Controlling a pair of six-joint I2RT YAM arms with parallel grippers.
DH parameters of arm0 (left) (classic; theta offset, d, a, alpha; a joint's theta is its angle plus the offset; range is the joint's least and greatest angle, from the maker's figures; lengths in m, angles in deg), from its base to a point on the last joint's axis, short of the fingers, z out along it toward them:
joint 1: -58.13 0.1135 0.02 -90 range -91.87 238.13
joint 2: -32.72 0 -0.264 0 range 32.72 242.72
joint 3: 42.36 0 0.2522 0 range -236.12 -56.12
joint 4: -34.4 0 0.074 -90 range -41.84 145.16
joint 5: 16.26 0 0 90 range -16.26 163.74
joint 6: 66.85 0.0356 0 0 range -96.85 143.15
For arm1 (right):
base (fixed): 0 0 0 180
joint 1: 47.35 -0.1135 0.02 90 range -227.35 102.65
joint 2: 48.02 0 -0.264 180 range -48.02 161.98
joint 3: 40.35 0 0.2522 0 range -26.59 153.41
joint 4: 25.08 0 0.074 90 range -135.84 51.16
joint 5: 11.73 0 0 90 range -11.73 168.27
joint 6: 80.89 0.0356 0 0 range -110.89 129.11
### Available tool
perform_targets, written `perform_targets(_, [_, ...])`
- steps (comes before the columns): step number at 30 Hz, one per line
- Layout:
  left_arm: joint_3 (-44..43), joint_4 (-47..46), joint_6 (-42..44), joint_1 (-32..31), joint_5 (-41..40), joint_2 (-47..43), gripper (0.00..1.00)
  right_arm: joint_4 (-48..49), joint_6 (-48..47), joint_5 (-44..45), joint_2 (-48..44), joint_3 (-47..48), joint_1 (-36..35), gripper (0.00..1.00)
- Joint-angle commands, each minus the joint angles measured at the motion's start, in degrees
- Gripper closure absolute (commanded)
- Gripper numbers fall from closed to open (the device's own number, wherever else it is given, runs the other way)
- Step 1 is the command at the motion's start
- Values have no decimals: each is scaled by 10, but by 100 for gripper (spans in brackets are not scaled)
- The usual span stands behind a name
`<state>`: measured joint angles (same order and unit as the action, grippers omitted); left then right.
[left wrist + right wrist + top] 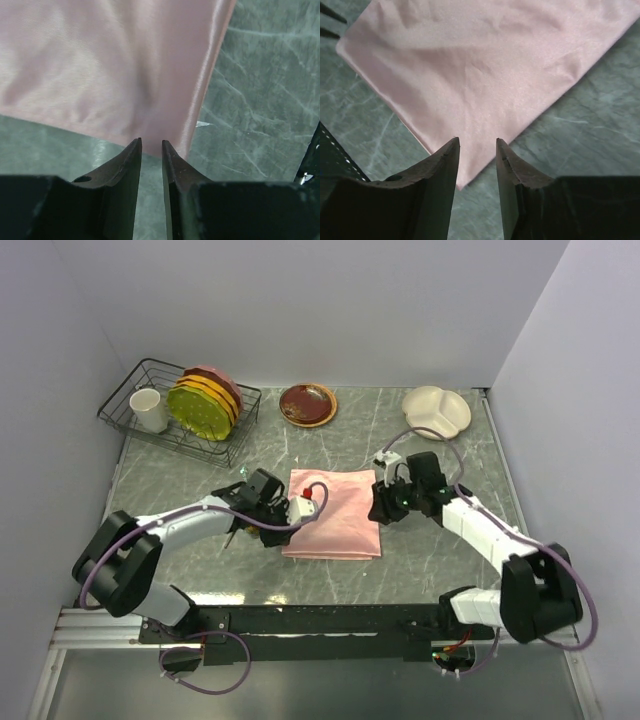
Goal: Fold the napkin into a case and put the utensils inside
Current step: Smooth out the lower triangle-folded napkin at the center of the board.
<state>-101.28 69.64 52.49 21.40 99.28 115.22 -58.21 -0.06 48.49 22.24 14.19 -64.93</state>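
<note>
Between left end effector [151,143] and right end effector [477,140], napkin [336,516], seemingly ungripped

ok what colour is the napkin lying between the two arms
Salmon pink with a satin sheen, no pattern; the napkin shows best in the right wrist view.

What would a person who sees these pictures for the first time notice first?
The shiny pink napkin lies flat as a neat rectangle in the middle of the grey marble table. The left arm and the right arm reach towards its two sides. At the far left corner, a wire rack holds bright yellow-green plates and a white cup.
</note>
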Motion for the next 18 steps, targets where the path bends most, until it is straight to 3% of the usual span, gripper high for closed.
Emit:
perform_targets(1, [14,-29,39,-24,-24,25,71,37,89,-26,80,38,3,61])
perform_targets(6, [12,-3,62,-27,-19,35,74,-3,115,-38,167,68,3,65])
perform_targets(13, [-4,88,100,-35,25,18,76,-41,131,-74,191,71,-4,72])
perform_targets(16, [-41,132,79,-27,63,5,70,-86,122,-112,204,97,-8,72])
perform_targets(18, [-86,136,59,-1,100,4,66,-122,101,-131,208,129,-3,67])
